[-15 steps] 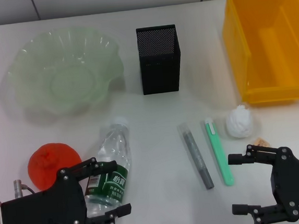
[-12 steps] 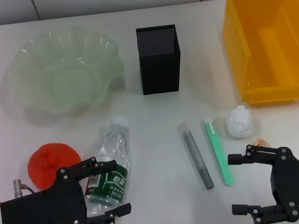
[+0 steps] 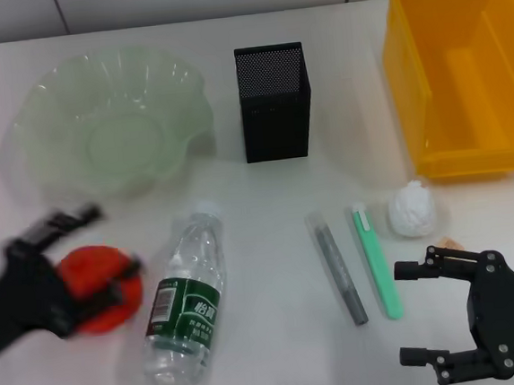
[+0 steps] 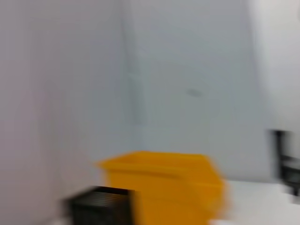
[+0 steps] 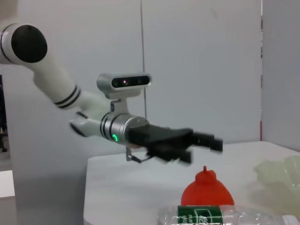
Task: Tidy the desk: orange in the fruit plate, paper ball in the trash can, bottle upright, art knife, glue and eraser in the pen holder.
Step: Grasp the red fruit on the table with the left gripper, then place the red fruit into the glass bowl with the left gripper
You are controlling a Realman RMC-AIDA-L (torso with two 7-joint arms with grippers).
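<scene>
The left gripper (image 3: 78,262) hung open above the orange (image 3: 98,277), near the desk's (image 3: 263,264) front-left corner. It should descend centred, straddling the fruit, before closing. The right gripper (image 3: 434,310) sat open at the front-right corner.

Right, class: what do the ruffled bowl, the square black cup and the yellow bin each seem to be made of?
The fruit plate looks like translucent pale-green plastic or glass; the table shows through it. The pen holder looks like black metal mesh, its walls finely perforated. The trash can looks like opaque, smooth, moulded yellow plastic.
</scene>
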